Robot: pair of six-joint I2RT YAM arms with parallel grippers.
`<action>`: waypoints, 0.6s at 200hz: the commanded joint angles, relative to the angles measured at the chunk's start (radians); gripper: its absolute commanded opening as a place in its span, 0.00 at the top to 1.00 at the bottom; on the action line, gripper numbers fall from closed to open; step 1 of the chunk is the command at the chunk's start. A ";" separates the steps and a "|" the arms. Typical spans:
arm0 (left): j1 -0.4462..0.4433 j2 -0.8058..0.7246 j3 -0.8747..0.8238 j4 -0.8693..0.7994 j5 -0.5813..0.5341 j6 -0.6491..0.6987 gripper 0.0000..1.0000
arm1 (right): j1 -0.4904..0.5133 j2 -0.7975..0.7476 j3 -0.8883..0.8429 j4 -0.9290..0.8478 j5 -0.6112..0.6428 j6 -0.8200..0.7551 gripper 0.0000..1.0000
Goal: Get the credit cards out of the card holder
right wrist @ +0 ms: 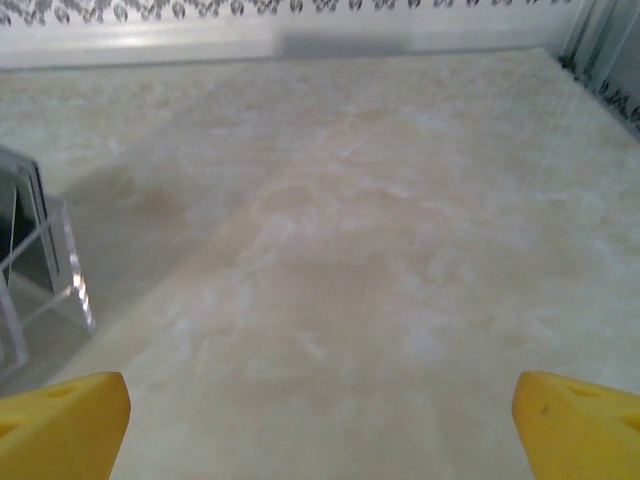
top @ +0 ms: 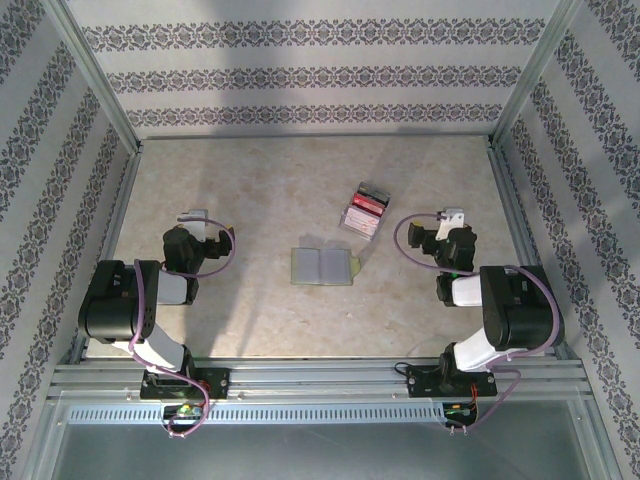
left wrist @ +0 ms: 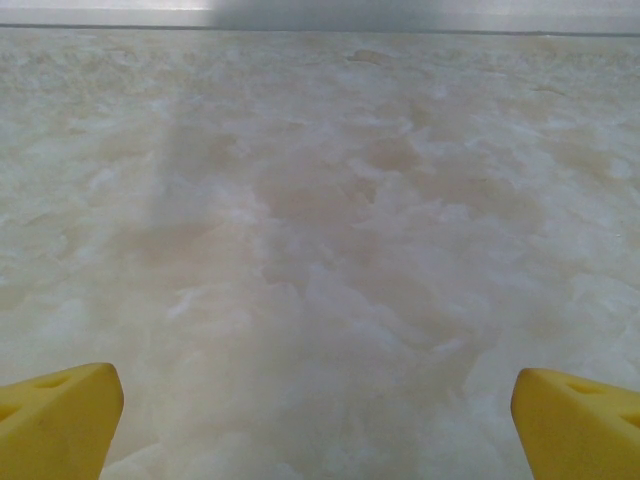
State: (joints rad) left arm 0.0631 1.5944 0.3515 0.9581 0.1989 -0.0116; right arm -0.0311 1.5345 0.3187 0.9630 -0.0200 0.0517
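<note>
The card holder (top: 323, 265), a small olive-green wallet, lies spread open near the table's middle with its paler inside up. I cannot tell whether anything sits in its pockets. Just behind it, to the right, red and dark credit cards (top: 368, 201) stand in a clear acrylic stand (top: 362, 221). The stand's corner (right wrist: 45, 262) sits at the left edge of the right wrist view. My left gripper (top: 193, 216) (left wrist: 320, 425) is open over bare table, left of the holder. My right gripper (top: 452, 216) (right wrist: 320, 420) is open too, right of the stand. Neither touches anything.
Patterned walls with metal rails (top: 310, 133) close in the marble-look table (top: 260, 190) at the back and on both sides. Bare surface lies ahead of both grippers and between the arms and the holder.
</note>
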 commanded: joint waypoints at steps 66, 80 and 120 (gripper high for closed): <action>0.006 0.001 0.017 0.032 0.013 -0.004 0.01 | 0.017 -0.005 0.019 0.007 0.014 0.007 0.02; 0.007 0.001 0.017 0.030 0.014 -0.004 0.01 | 0.019 -0.005 0.020 0.007 0.015 0.006 0.02; 0.006 0.001 0.019 0.028 0.013 -0.003 0.01 | 0.023 -0.007 0.050 -0.002 0.020 0.001 0.02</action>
State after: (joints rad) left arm 0.0631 1.5944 0.3515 0.9581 0.2016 -0.0116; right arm -0.0216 1.5345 0.3447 0.9531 -0.0158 0.0536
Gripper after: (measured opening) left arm 0.993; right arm 0.980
